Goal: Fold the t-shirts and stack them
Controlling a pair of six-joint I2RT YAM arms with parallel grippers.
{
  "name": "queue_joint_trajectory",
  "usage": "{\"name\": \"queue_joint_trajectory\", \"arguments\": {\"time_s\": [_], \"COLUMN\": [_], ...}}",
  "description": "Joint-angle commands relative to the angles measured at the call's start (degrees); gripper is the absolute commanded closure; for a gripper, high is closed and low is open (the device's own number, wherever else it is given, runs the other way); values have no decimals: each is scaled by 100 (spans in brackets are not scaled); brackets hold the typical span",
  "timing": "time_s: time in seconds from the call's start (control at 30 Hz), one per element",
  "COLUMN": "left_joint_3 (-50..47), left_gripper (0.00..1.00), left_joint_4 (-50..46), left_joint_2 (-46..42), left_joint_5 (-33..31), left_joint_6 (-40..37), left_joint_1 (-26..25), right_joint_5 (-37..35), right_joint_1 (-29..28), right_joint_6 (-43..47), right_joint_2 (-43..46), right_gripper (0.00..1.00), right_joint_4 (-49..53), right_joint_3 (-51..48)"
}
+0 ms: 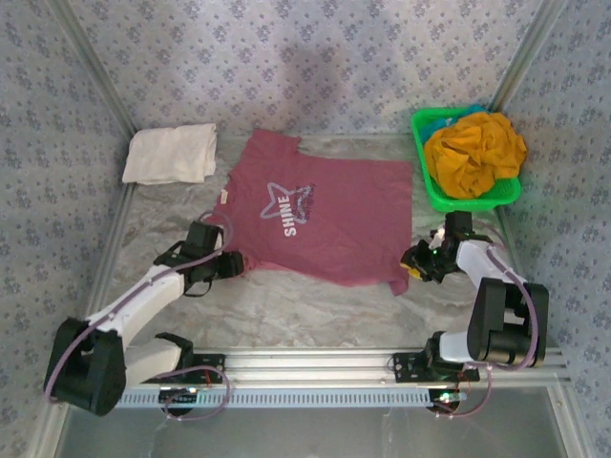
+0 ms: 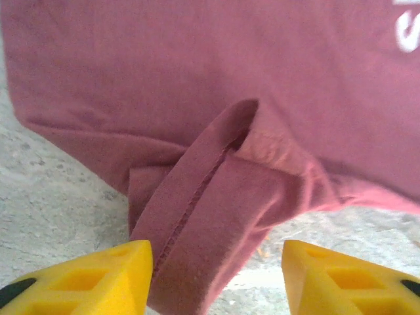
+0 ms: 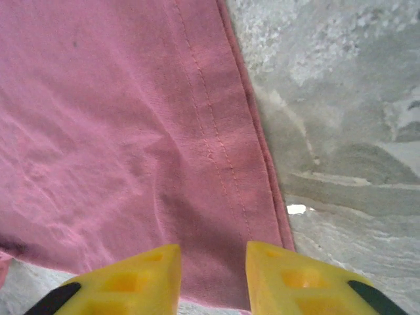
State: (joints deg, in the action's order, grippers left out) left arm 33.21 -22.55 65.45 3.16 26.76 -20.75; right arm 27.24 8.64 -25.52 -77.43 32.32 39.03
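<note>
Maroon t-shirt point(image 1: 320, 215) (print up) has near edge within each arm's parted jaws.

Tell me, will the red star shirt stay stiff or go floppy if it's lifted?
Probably floppy: the maroon t-shirt lies limp and flat on the table, and its edge is folded over itself. Lifted, it would likely droop from wherever it's pinched. Pushed, it would probably bunch up rather than slide whole.

A: White print point(image 2: 408, 29) on the maroon cloth t-shirt point(image 2: 197, 79), left wrist view?
B: Cut off at the upper right edge.
A: Blue cloth point(image 1: 441, 122) in the green plastic basket point(image 1: 437, 197)?
B: Mostly hidden under the mustard-orange t-shirt point(image 1: 475, 153).
</note>
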Motion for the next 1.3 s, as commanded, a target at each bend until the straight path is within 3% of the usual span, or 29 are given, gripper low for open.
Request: {"name": "queue_joint_trajectory", "arguments": {"time_s": [0.0, 0.13, 0.33, 0.57, 0.8, 0.9, 1.03, 1.2, 1.27], "left_joint_3": [-76, -42, -201, -740, -888, -805, -822, -1276, -1342], "left_gripper": [57, 84, 100, 100, 98, 73, 73, 64, 62], "left_joint_4": [128, 67, -244, -636, -702, -641, -464, 101, 255], "left_joint_2": [361, 341, -744, -1368, -1728, -1997, -2850, -3452, -3161], "left_joint_5": [70, 37, -530, -1666, -2361, -2291, -2640, -2508, -1828], "left_joint_6": [-2, 21, 388, 1356, 1612, 1188, 683, 665, 744], "left_joint_1": [-34, -43, -342, -1269, -1662, -1731, -2081, -1837, -1384], "right_joint_5": [-556, -1612, -2611, -2544, -2167, -2106, -2021, -1938, -1963], "right_joint_1": [-90, -618, -1760, -2083, -2143, -2161, -2181, -2232, -2294], "right_joint_6": [42, 30, 145, 128, 103, 94, 22, -20, -14], "right_joint_2": [411, 1145, 1479, 815, -57, -364, -635, -952, -1013], "right_gripper": [64, 60, 56, 55, 55, 55, 55, 55, 55], "right_joint_4": [186, 315, -146, -545, -856, -875, -1009, -1069, -1079], "right_joint_3": [123, 409, 719, 798, 919, 1006, 1074, 1211, 1255]}}
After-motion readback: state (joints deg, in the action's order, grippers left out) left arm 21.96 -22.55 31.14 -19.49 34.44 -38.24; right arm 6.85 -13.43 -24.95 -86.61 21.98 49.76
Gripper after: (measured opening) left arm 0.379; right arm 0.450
